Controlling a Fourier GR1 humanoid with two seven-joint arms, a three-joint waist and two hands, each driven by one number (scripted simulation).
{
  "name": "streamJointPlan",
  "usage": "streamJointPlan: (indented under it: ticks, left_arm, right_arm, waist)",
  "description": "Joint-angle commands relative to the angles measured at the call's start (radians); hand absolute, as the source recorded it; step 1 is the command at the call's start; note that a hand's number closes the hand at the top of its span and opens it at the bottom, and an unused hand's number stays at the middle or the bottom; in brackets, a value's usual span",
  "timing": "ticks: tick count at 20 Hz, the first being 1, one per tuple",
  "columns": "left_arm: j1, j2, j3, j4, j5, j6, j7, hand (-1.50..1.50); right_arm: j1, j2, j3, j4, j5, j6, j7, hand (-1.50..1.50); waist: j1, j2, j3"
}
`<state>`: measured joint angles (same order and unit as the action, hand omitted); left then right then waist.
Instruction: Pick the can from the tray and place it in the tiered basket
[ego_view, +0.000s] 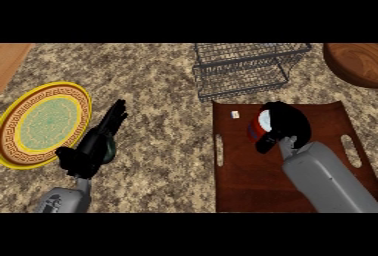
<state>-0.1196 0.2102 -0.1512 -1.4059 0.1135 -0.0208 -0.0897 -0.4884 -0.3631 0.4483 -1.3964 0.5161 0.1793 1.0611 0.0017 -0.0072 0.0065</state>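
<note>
A red can (260, 131) with a white and dark end lies on the brown wooden tray (244, 175) at the right. My right hand (286, 120) is curled over it from the right, hiding most of it. The dark wire tiered basket (244, 70) stands just behind the tray, at the top middle. My left hand (100, 140) rests open on the counter at the left, fingers pointing away from me, beside the yellow plate.
A yellow plate (46, 124) with a green centre and patterned rim lies at the far left. A wooden bowl (354, 62) shows at the top right corner. A small white cube (235, 115) sits on the tray's far left part.
</note>
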Motion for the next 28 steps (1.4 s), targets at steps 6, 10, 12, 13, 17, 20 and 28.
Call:
streamJointPlan:
  ticks: [6,10,12,13,17,20,28]
  left_arm:
    - [0.036,-0.044,0.002,0.018,-0.047,-0.013,-0.015,0.0]
    - [-0.056,-0.048,0.046,0.077,-0.033,-0.029,0.014,0.0]
    - [0.044,-0.044,0.034,0.062,-0.038,-0.051,-0.039,0.0]
    - [0.048,-0.039,0.025,-0.01,-0.028,-0.045,0.006,0.0]
    - [0.009,-0.045,0.027,0.006,-0.031,-0.035,-0.001,0.0]
    - [0.015,-0.033,0.038,-0.002,-0.033,-0.032,0.004,0.0]
    - [0.007,-0.067,0.001,-0.009,-0.058,-0.016,0.034,0.0]
  right_arm:
    - [-0.004,0.072,-0.069,-0.013,0.152,-0.001,-0.038,1.5]
    - [-0.07,0.097,-0.106,0.034,0.163,0.056,-0.044,1.5]
    - [0.004,0.108,-0.077,0.023,0.231,-0.025,-0.069,1.5]
    - [0.033,-0.02,-0.123,0.07,0.179,-0.027,-0.285,1.5]
    - [0.035,-0.316,-0.198,0.126,0.067,0.091,-0.705,1.5]
    - [0.039,-0.448,-0.25,0.192,0.059,0.077,-0.929,1.5]
    - [-0.083,-0.477,-0.552,0.434,-0.272,0.151,-1.347,1.5]
  waist:
    - [0.0,0.007,-0.007]
    - [-0.002,0.008,-0.007]
    - [0.0,0.007,-0.007]
    - [0.003,0.008,-0.006]
    - [-0.009,0.029,0.0]
    - [-0.001,0.033,0.002]
    - [0.019,0.023,-0.001]
